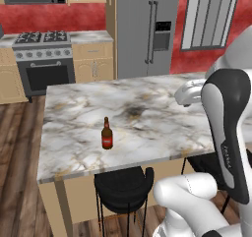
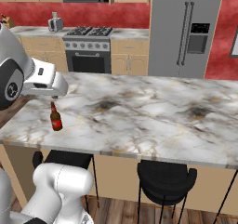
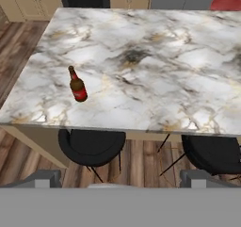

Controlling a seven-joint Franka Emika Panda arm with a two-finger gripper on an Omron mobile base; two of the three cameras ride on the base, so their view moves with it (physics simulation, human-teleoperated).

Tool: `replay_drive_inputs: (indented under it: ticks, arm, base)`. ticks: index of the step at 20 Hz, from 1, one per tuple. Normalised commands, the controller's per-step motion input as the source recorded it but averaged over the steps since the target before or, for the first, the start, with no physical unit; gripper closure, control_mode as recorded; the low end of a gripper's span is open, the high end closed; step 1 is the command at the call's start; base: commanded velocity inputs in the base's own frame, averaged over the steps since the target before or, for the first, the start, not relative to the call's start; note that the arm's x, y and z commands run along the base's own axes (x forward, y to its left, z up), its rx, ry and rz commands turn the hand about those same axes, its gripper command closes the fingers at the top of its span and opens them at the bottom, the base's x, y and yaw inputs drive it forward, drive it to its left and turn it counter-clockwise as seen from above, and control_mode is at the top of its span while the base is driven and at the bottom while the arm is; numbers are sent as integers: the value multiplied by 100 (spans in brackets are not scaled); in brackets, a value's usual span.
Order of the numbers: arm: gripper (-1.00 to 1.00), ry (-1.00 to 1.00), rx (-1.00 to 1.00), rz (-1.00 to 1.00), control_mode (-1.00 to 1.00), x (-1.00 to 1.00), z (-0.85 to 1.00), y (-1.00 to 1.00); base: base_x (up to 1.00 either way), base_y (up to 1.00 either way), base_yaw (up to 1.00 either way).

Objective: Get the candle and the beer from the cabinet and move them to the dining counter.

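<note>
- The beer (image 1: 107, 134) stands upright on the marble tabletop (image 1: 147, 118) of the dining island, near the left end and close to the front edge, red label facing the cameras.
- In the right base view the same beer (image 2: 55, 117) sits at the left corner area of the tabletop (image 2: 153, 111), just below the white wrist of the arm, apart from it.
- From the hand view the beer (image 3: 77, 85) appears slightly tilted by the camera angle, on the left part of the tabletop (image 3: 141, 61), with nothing touching it.
- The claw (image 3: 120, 181) is spread wide, its two grey finger tips (image 3: 44, 178) far apart at the bottom of the hand view, holding nothing; it hangs above and in front of the island's front edge, well away from the bottle.
- Two black stools are tucked under the front edge: one (image 3: 92, 147) almost directly below the bottle, another (image 3: 212, 153) further right.
- Behind the island stand a gas stove with oven (image 1: 43, 59), tan base cabinets (image 1: 92, 61) and a grey refrigerator (image 1: 142, 29) against a red wall.
- A small silver toaster (image 2: 55, 23) rests on the far counter left of the stove in the right base view.
- The floor (image 1: 19, 152) is dark wood planks.
</note>
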Motion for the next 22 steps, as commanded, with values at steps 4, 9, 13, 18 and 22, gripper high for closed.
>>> replay_drive_inputs:
  ticks: [4, 9, 13, 18, 22]
  arm:
    - [-100, 0, 0, -12, -100, -2, -6, 0]
    - [-100, 0, 0, -7, -100, 0, 0, 0]
    - [-100, 0, 0, 0, -100, 0, 0, 0]
    - [-100, 0, 0, 0, -100, 0, 0, 0]
    - [-100, 0, 0, 0, -100, 0, 0, 0]
  base:
    - [0, 0, 0]
    - [0, 0, 0]
    - [0, 0, 0]
    - [0, 0, 0]
    - [0, 0, 0]
